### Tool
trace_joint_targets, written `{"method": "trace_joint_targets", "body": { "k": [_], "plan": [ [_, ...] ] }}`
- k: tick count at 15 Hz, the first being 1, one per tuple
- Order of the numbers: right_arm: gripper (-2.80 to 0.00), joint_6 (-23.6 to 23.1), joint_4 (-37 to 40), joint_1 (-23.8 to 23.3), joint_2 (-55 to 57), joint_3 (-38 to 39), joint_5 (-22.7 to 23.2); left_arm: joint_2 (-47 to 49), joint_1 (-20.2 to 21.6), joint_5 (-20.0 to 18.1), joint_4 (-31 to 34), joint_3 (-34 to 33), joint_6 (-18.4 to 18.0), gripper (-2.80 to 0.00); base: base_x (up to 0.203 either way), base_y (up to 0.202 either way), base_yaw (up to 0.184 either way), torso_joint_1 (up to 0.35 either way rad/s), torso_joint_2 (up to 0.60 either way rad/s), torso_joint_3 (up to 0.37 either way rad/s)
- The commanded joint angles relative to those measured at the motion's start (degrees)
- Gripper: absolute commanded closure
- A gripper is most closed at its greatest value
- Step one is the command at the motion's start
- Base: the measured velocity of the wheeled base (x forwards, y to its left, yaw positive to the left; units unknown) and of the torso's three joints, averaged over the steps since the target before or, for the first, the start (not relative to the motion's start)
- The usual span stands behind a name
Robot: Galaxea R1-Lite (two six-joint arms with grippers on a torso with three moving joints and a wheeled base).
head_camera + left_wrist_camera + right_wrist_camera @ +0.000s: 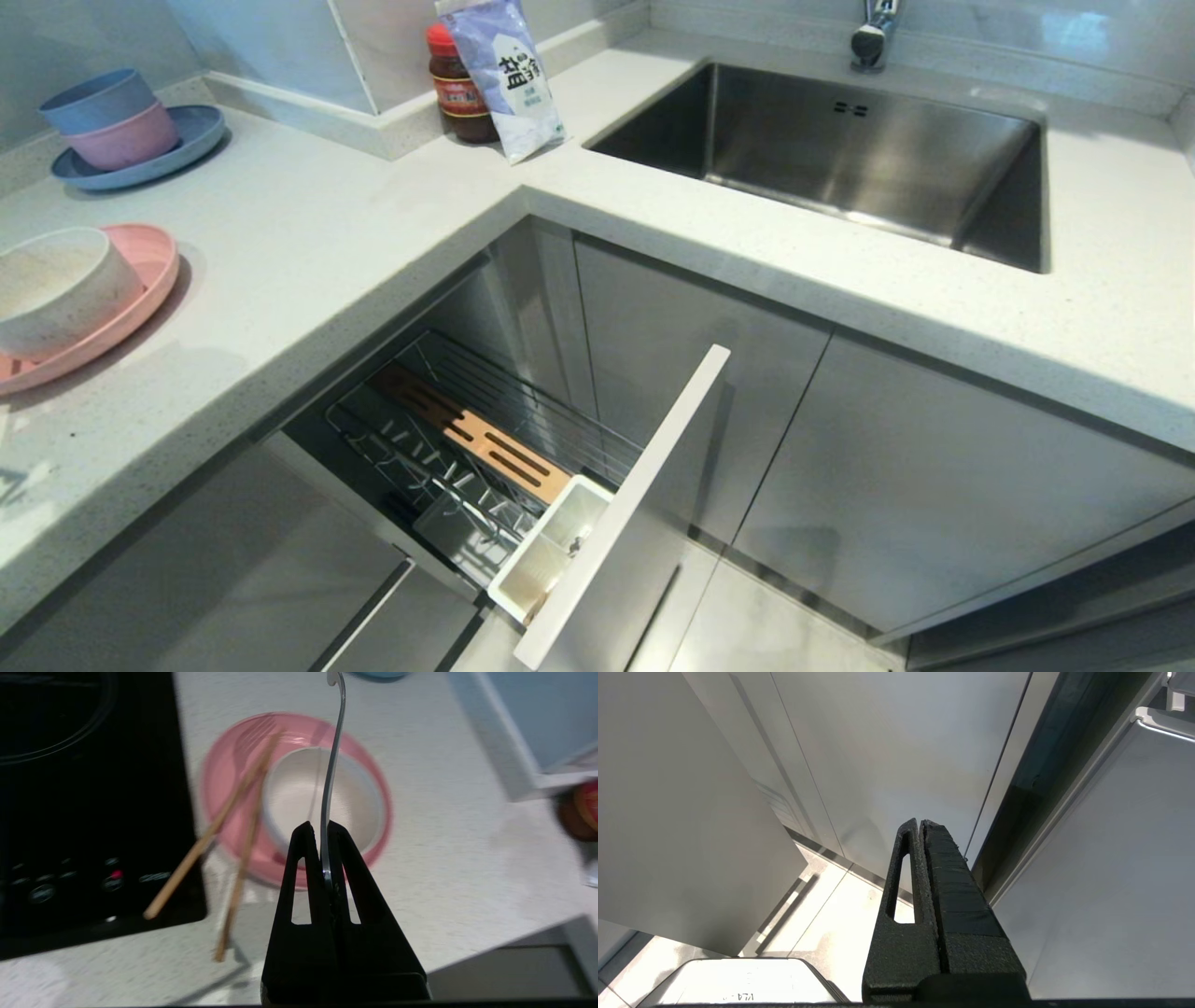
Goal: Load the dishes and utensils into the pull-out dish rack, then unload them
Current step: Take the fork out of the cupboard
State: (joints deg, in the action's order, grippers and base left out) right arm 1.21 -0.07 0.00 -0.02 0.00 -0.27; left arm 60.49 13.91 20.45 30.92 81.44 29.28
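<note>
The left gripper (321, 828), jaws pinched tight on the handle of the slim silver fork (332, 765), holds it above the off-white bowl (322, 798) sitting on the pink plate (219, 774), where the wooden chopsticks (233, 826) lean over the rim beside a black cooktop (88, 802). Below the counter (308, 243), the pull-out dish rack (485, 448) stands drawn out, its white cutlery cup (551, 546) against the front panel. The right gripper (920, 826) hangs by the cabinet doors (896, 751), jaws pressed together on nothing
</note>
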Motion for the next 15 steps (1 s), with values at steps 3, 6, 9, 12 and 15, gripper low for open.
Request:
{"method": "trace_joint_targets", "body": {
  "k": [3,6,9,12,15],
  "plan": [
    [0.00,0.0,0.0,0.0,-0.2,0.1,0.0,-2.7,5.7,0.8,-6.0,-12.2,0.2,0.00,0.000,0.000,0.000,0.000,0.00,0.000],
    [0.00,0.0,0.0,0.0,-0.2,0.1,0.0,-4.3,8.0,0.4,-19.7,-23.3,-1.3,0.00,0.000,0.000,0.000,0.000,0.00,0.000],
    [0.00,0.0,0.0,0.0,-0.2,0.1,0.0,-5.5,9.3,-3.2,-27.7,-30.1,-1.9,0.00,0.000,0.000,0.000,0.000,0.00,0.000],
    [0.00,0.0,0.0,0.0,-0.2,0.1,0.0,-4.3,10.1,-8.2,-29.1,-31.7,-1.5,0.00,0.000,0.000,0.000,0.000,0.00,0.000],
    [0.00,0.0,0.0,0.0,-0.2,0.1,0.0,-3.2,12.3,-8.5,-29.2,-32.6,-0.9,0.00,0.000,0.000,0.000,0.000,0.00,0.000]
  ]
}}
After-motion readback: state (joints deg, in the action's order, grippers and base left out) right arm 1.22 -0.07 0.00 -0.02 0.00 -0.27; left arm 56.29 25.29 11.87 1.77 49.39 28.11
